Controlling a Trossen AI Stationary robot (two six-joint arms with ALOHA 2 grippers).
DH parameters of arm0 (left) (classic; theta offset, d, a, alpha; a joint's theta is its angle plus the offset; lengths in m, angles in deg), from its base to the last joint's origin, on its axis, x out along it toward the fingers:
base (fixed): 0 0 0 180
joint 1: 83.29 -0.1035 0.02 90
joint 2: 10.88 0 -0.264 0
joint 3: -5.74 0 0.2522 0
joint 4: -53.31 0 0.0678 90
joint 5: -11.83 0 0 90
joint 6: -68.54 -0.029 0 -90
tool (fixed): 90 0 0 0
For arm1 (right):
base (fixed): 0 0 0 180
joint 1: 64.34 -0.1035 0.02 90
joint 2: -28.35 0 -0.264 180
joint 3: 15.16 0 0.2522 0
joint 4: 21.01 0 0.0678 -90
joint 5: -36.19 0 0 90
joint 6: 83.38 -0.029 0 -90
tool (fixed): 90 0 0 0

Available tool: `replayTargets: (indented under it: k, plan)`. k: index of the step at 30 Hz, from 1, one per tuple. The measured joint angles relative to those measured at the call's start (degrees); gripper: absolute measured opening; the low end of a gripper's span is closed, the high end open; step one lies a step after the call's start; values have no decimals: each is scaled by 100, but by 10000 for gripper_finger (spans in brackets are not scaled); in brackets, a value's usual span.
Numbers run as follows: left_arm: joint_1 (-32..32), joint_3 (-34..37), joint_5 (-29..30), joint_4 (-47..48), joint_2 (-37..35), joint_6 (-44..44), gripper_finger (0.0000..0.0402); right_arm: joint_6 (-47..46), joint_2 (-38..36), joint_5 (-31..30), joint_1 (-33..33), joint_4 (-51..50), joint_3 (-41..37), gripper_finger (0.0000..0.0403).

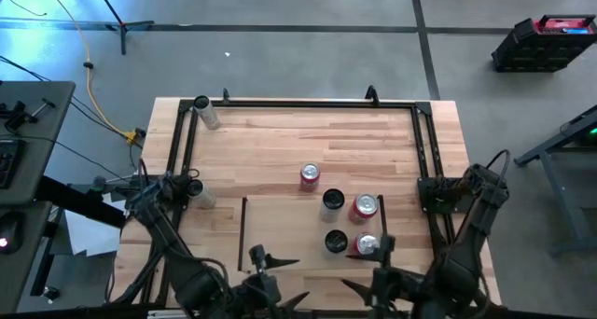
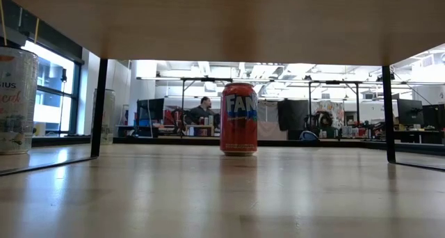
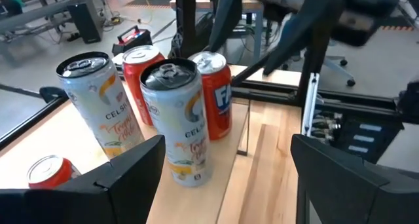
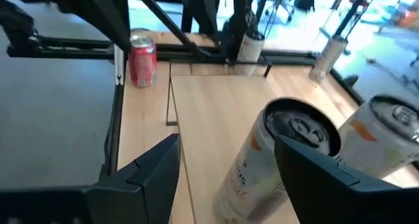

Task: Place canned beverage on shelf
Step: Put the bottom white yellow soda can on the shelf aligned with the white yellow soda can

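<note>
Both arms are waiting at the near desk (image 1: 280,142) edge, jaws released, next reaching for the red can (image 1: 310,175) beyond the shelf (image 1: 284,230).

Grey concrete floor (image 1: 308,48) with yellow cable (image 1: 93,86), black-and-red toolbox (image 1: 544,41); bright office, seated person (image 2: 201,113) beyond.

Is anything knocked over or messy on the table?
Nothing is spilled or tipped. One red can stands alone on the table, just off the shelf, while four other cans stand bunched at the shelf's right end.
</note>
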Motion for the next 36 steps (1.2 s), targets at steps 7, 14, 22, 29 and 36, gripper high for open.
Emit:
replayTargets:
  k: [7,14,22,29,36]
  plan:
    - [-42,161,62,-42,0,22,321,247,-2,-371,-298,-94,316,232]
    - [-150,554,-153,-81,4,330,321,-902,-2,235,-240,-1754,375,231]
    - [-154,595,-152,-165,4,335,321,-1673,-2,363,-132,-2386,372,231]
    - [-152,595,-149,-237,4,317,321,-1268,-2,411,88,-1957,359,231]
    - [-96,595,-297,-290,4,305,321,-1064,-2,739,302,-1836,357,231]
